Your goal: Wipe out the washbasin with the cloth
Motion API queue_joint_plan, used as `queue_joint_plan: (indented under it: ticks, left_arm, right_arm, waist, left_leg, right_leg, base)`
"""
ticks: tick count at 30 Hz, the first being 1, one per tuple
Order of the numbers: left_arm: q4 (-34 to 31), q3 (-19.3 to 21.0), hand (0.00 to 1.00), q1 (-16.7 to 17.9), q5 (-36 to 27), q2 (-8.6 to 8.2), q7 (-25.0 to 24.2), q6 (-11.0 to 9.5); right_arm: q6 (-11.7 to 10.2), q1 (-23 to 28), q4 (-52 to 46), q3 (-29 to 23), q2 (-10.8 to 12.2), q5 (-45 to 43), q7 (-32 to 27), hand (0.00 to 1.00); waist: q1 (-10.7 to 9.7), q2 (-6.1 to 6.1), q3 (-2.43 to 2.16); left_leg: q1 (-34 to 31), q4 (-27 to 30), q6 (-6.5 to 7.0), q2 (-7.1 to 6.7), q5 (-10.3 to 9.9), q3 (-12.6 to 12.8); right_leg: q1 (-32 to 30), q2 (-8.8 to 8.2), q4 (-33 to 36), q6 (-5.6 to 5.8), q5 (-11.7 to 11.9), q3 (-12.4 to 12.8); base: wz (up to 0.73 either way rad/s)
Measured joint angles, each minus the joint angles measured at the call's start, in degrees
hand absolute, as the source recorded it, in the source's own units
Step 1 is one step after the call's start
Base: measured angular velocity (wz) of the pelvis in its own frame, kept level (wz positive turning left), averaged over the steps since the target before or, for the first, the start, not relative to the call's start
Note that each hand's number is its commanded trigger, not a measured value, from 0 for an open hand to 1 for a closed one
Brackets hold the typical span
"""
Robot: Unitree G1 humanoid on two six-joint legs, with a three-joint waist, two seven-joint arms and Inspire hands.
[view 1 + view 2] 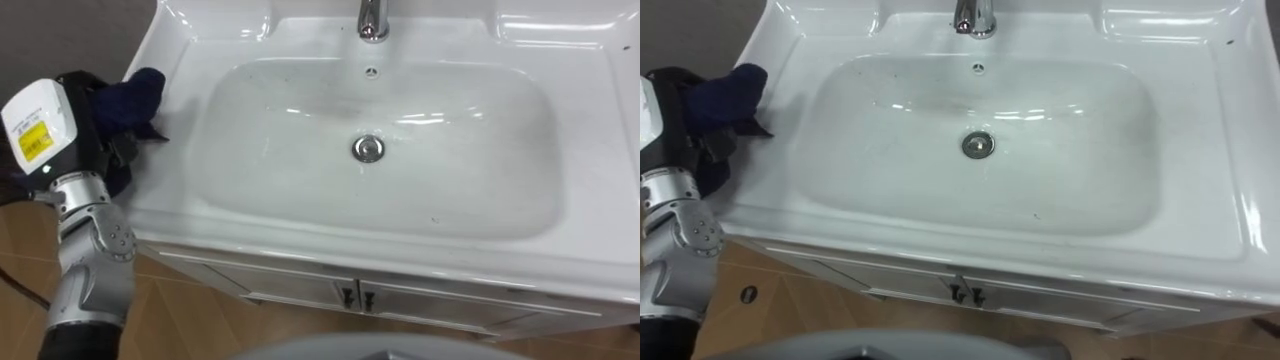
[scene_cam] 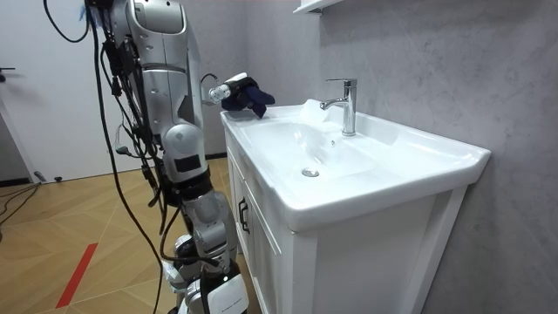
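- Fingers of the left hand are curled tight round a dark blue cloth.
- The cloth sits over the outer edge of the basin's left rim, outside the bowl.
- To the hand's right the bowl lies open, with the drain mid-bowl and the tap at the back edge.

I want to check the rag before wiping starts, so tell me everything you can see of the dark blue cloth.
The dark blue cloth looks like soft fabric, bunched into a crumpled wad rather than spread flat. The fingers of the robot's left hand are curled round it. It is at the left rim of the white basin, outside the bowl, with one corner drooping toward the rim. Whether it touches the rim is unclear.
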Motion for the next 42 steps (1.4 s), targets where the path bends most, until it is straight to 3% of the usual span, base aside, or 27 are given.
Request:
queue_joint_plan:
  ticks: [25,26,42]
  left_arm:
    - [-0.91,-0.82,0.00,0.00,0.05,-0.23,-1.54,-0.04]
    - [-1.00,-0.82,1.00,0.00,0.05,-0.23,-1.54,-0.04]
    - [-1.00,-0.83,1.00,0.01,0.05,-0.36,-2.30,0.04]
  right_arm:
    - [-0.26,0.14,2.23,0.01,0.18,0.06,0.11,0.00]
    - [-0.13,0.08,2.39,0.08,0.17,0.06,0.23,0.00]
    - [0.14,0.06,1.99,0.21,0.17,0.05,1.41,0.00]
  waist:
    - [-0.13,0.08,-0.04]
    - [-0.13,0.08,-0.04]
    - [-0.12,0.01,0.01]
  left_leg:
    - [0.28,-0.01,0.00,-0.07,0.00,-0.05]
    - [0.31,0.00,0.00,-0.06,0.00,-0.05]
    - [0.27,-0.03,0.00,-0.07,0.00,0.04]
  right_leg:
    - [0.58,-0.14,-0.28,0.03,0.01,-0.23]
    - [0.60,-0.12,-0.27,0.02,0.01,-0.18]
    - [0.50,-0.13,-0.27,0.02,0.01,-0.07]
  base:
    - [0.00]
    - [0.00]
    - [0.00]
